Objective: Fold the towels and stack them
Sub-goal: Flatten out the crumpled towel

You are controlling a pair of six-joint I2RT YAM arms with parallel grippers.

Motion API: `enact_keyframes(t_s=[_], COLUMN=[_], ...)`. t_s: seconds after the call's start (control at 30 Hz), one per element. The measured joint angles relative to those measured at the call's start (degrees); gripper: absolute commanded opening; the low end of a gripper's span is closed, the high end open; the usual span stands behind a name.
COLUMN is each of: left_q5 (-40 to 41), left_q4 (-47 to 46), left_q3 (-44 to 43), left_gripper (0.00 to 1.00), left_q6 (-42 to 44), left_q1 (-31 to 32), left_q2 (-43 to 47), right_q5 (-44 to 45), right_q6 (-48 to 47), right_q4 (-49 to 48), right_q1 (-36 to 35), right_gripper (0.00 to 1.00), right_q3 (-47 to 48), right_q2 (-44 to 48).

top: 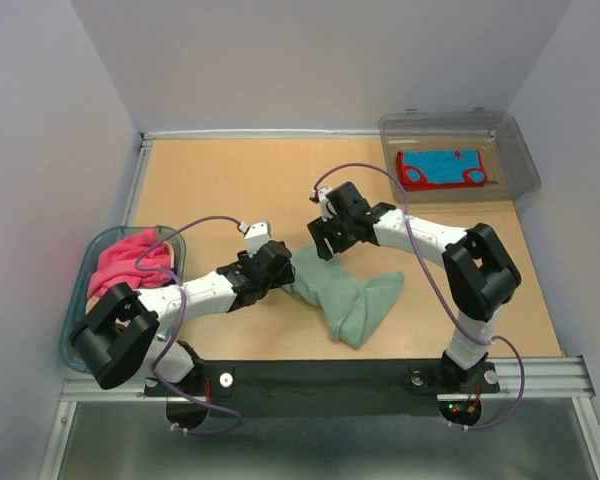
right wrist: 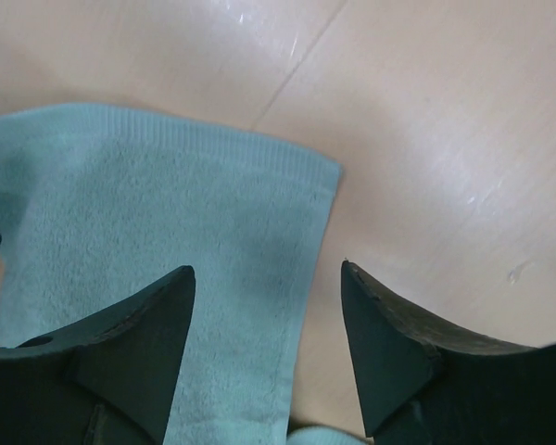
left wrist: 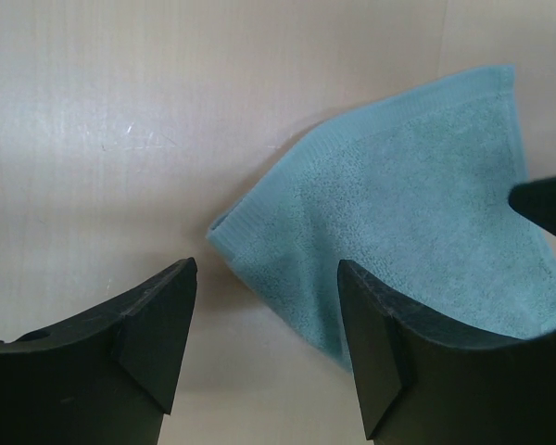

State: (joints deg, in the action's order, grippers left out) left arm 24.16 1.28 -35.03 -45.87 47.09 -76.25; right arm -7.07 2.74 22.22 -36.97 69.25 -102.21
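Observation:
A teal towel (top: 345, 295) lies rumpled on the table between the two arms. My left gripper (top: 276, 265) is open just above the towel's left corner (left wrist: 259, 227), with nothing between its fingers. My right gripper (top: 325, 240) is open above the towel's upper edge (right wrist: 287, 162), its right finger over bare table. A magenta pink towel (top: 130, 260) lies bunched in the blue-rimmed tub (top: 75, 310) at the left. A blue towel with red trim (top: 442, 168) lies flat in the clear grey bin (top: 515, 150) at the far right.
The wooden table (top: 230, 180) is bounded by a metal rail at the back and left. The black base bar (top: 320, 385) runs along the near edge.

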Motion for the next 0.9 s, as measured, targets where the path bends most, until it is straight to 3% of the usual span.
enact_keyframes(t_s=[0.47, 0.57, 0.63, 0.67, 0.7, 0.8, 0.9], left_q5=[-1.86, -2.08, -2.34, -2.49, -2.6, -2.73, -2.75], left_q4=[-3.82, -4.24, -4.48, -4.63, -4.76, -5.09, -5.01], left_q3=[0.83, 0.94, 0.96, 0.96, 1.01, 1.57, 1.75], left_gripper=[0.72, 0.72, 0.72, 0.72, 0.72, 0.72, 0.72], left_q6=[0.74, 0.94, 1.03, 1.07, 1.09, 1.46, 2.1], left_q1=[-1.86, -1.86, -1.86, -1.86, -1.86, -1.88, -2.21], left_q2=[0.0, 0.0, 0.0, 0.0, 0.0, 0.04, 0.04], right_q5=[5.66, 7.17, 7.91, 8.26, 8.72, 10.08, 11.32], right_q6=[-5.35, -6.1, -6.29, -6.43, -6.56, -7.06, -7.39], right_q4=[-3.54, -4.17, -5.07, -5.46, -6.01, -7.76, -9.25], right_q1=[-1.99, -2.21, -2.43, -2.49, -2.49, -2.71, -2.91], right_gripper=[0.63, 0.54, 0.43, 0.37, 0.24, 0.05, 0.01], right_q3=[4.5, 4.5, 4.5, 4.5, 4.35, 3.72, 2.78], right_q2=[-8.9, -9.27, -9.57, -9.6, -9.62, -9.6, -9.22])
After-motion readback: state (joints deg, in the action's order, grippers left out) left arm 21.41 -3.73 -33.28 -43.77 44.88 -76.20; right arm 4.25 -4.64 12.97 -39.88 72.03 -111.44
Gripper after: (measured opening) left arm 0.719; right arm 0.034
